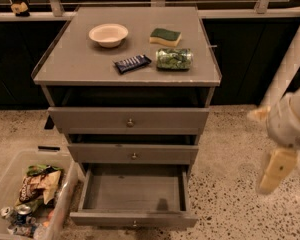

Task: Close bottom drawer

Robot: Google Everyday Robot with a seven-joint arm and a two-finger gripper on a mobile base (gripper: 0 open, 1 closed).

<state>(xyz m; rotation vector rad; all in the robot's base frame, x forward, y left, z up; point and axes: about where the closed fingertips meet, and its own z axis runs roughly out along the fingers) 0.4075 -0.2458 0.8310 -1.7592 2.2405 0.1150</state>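
The bottom drawer [133,218] of the grey cabinet is pulled out, its shallow grey box showing and nothing in it. Its flat front is at the lower edge of the view, with a small round knob [134,224] just visible. The middle drawer [133,154] and the top drawer [130,120] above it are pushed in. My gripper [274,170] hangs at the right of the view, well to the right of the cabinet, over the speckled floor, with a pale finger pointing down. It touches nothing.
On the cabinet top [80,64] lie a cream bowl [108,34], a green-topped sponge [165,36], a dark snack bar [132,63] and a green can on its side [174,58]. A clear bin of litter [27,199] stands at the lower left.
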